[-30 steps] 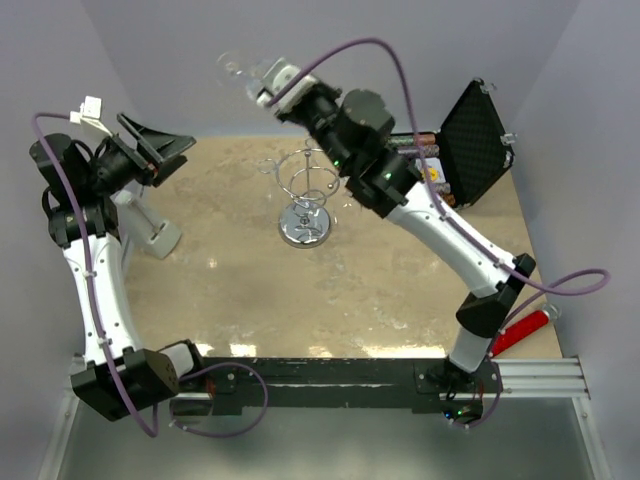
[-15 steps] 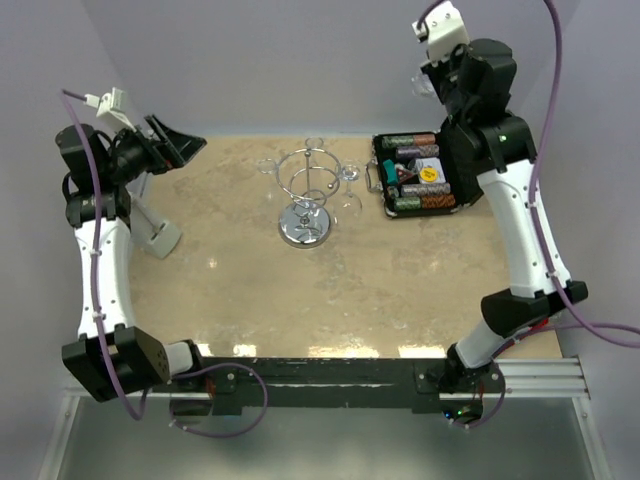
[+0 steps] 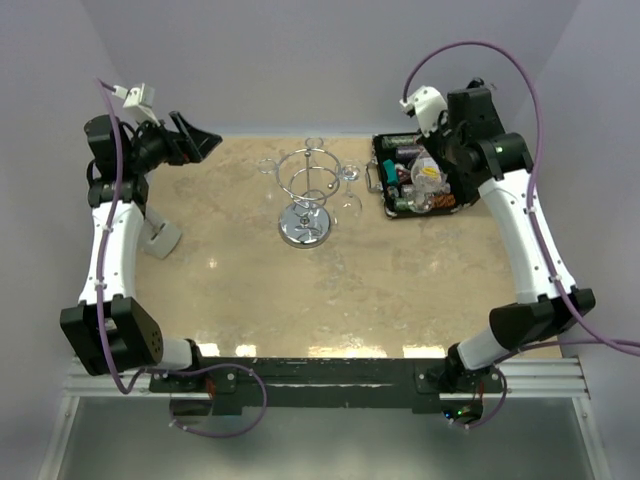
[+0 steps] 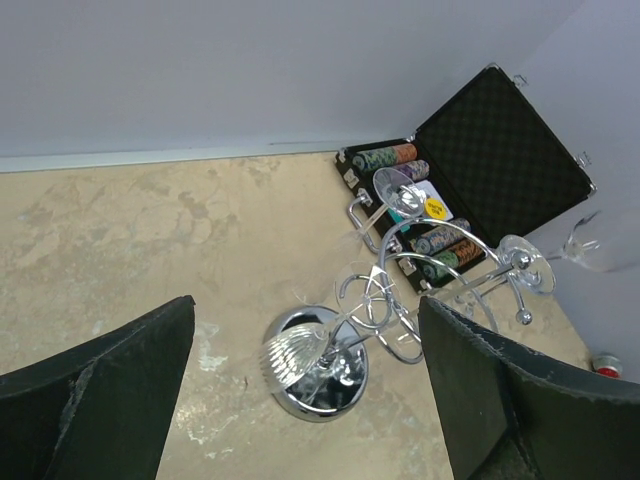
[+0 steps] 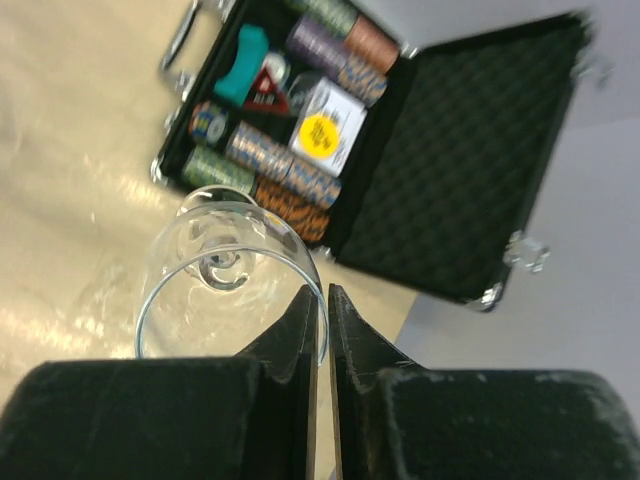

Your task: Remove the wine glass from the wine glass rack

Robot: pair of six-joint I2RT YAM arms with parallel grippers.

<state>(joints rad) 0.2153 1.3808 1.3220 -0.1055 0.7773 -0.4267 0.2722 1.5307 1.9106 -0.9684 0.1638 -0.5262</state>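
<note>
Right wrist view: right gripper (image 5: pixel 322 300) pressed nearly together, pinching thin rim of wine glass (image 5: pixel 225 275); bowl beside fingers, stem and foot seen through it; pic blurred, depth of bite on rim unclear. Location per top external: glass off wine glass rack (image 3: pixel 308 195), airborne over open black case (image 5: pixel 450 170) at far right of surface (image 3: pixel 250 290), well apart from rack. Left gripper (image 3: pixel 205 142) spread wide, empty, raised at far left, touching nothing. Other glasses hanging from rack loops. Status, est.: removal itself done; set-down pending. Risks, as judged: (1) slip out of pinch, smooth glass + narrow one-sided hold, w/ bowl and stem levering on contact pt; drop onto case contents, prob. breakage. (2) rim crack from over-squeeze, wall very thin. (3) release directly below, i.e. onto uneven rolls or case edge; glass tipping, rolling. Better a bare patch of surface, foot down, upright before opening. (4) return swing close to rack; knock against hanging glasses, light wire stand prob. easy to topple.
</note>
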